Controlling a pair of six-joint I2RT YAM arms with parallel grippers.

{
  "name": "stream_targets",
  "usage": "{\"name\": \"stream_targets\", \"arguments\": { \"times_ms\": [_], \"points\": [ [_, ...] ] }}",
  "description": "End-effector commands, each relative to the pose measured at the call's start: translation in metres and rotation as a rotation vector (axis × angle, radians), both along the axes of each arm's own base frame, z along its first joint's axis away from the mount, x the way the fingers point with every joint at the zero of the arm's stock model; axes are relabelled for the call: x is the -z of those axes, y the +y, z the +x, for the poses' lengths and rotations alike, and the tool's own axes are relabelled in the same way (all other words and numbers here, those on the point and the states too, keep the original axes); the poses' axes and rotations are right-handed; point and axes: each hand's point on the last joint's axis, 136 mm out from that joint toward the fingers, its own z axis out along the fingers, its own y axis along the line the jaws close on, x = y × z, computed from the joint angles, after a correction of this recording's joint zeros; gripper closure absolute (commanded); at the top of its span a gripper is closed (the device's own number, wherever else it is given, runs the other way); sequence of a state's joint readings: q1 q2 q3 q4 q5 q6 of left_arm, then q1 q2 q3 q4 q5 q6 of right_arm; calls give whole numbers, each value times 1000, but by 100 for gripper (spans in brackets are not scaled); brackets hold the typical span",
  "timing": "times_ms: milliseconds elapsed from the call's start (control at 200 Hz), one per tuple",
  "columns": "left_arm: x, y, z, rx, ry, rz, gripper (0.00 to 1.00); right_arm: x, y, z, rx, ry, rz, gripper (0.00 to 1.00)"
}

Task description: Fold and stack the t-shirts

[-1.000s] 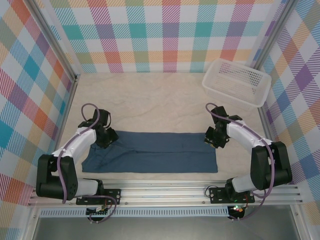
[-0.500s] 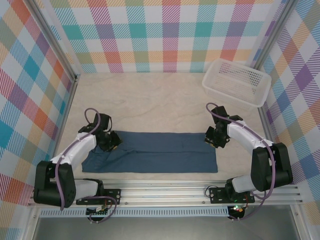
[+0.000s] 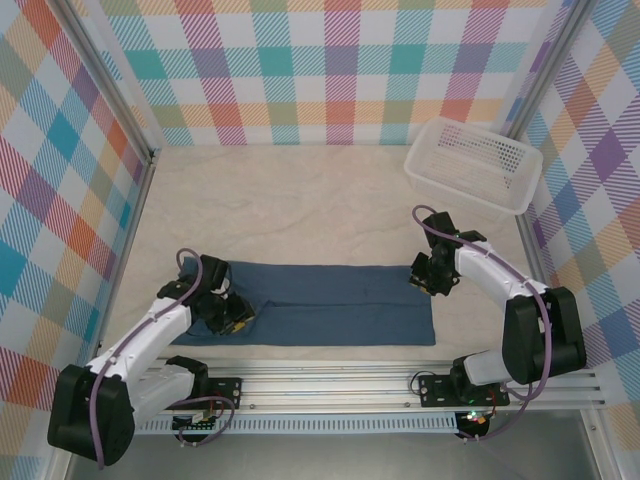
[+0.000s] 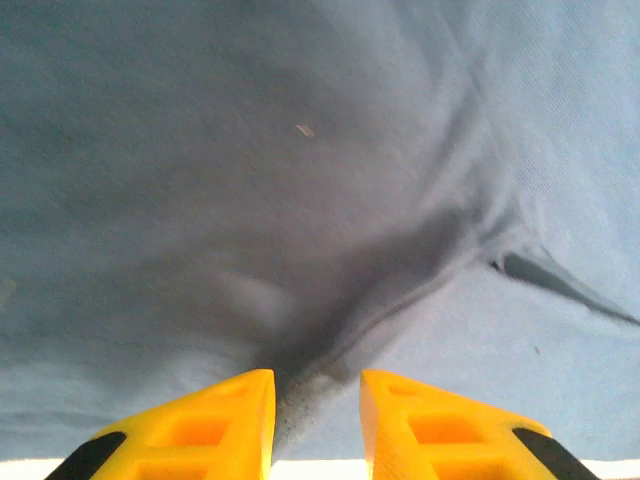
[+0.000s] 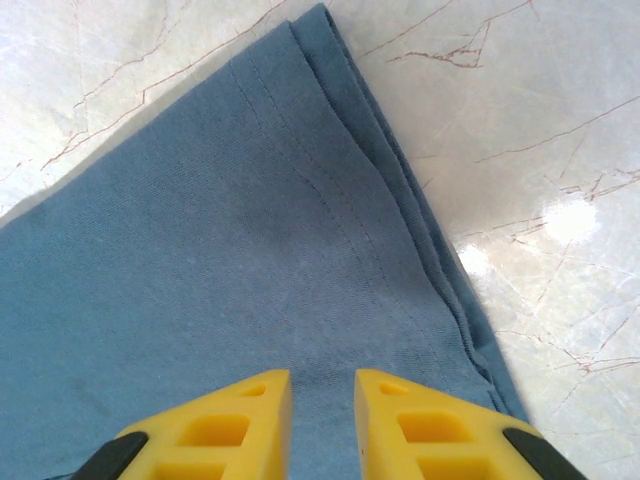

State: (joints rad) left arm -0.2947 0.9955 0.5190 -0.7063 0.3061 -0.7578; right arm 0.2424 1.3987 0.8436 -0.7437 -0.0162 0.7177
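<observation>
The dark slate-blue t-shirt (image 3: 340, 305) lies as a long folded strip across the near part of the table. My left gripper (image 3: 238, 318) sits over its left end, partly open, with no cloth pinched. In the left wrist view, creases in the t-shirt (image 4: 300, 200) run down into the narrow gap of the left gripper (image 4: 317, 385). My right gripper (image 3: 428, 278) is at the strip's far right corner. There the t-shirt (image 5: 220, 250) lies flat beyond the yellow fingers, and the right gripper (image 5: 322, 385) is partly open above its edge.
A white perforated basket (image 3: 470, 165) stands at the back right. The pale marbled table (image 3: 300, 210) stretches behind the shirt, and bare table (image 5: 520, 150) shows beside its right hem. Checked walls close in on three sides.
My left gripper has closed a little and moved toward the near edge and to the right. The right arm has stayed put.
</observation>
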Motion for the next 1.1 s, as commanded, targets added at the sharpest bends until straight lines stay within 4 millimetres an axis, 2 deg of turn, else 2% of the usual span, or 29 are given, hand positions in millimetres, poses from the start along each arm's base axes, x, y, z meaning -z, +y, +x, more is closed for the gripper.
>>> {"name": "stream_targets", "arguments": {
  "times_ms": [0, 90, 205, 285, 350, 435, 560, 650, 860, 1095],
  "points": [
    [-11, -3, -13, -9, 40, -17, 72, -7, -1, -3, -2, -8, -1, 77],
    [-24, 4, -7, -32, 3, 25, 72, -9, -1, -2, 0, -16, -4, 77],
    [-32, 2, 14, -105, -49, 7, 72, -8, -2, -1, 1, -17, -6, 78],
    [-24, 6, 22, -155, -26, 40, 75, -9, -2, 0, 0, -18, -7, 78],
    [-10, 21, 13, -172, 53, 146, 80, -10, -2, -1, 0, -18, -8, 78],
    [-1, 33, 6, -152, 105, 237, 77, -13, -2, 0, -3, -25, -7, 78],
    [5, 10, 20, -114, 50, 118, 71, -13, -3, -3, 1, -26, -7, 78],
    [6, -4, 25, -81, 28, 99, 71, -12, -3, -4, 2, -22, -5, 78],
    [18, -25, 11, -11, 68, 109, 76, -10, -2, -4, 8, -22, -1, 79],
    [16, -46, -1, 54, 81, 105, 76, -9, -2, -4, 17, -21, 4, 79]
  ]
}}
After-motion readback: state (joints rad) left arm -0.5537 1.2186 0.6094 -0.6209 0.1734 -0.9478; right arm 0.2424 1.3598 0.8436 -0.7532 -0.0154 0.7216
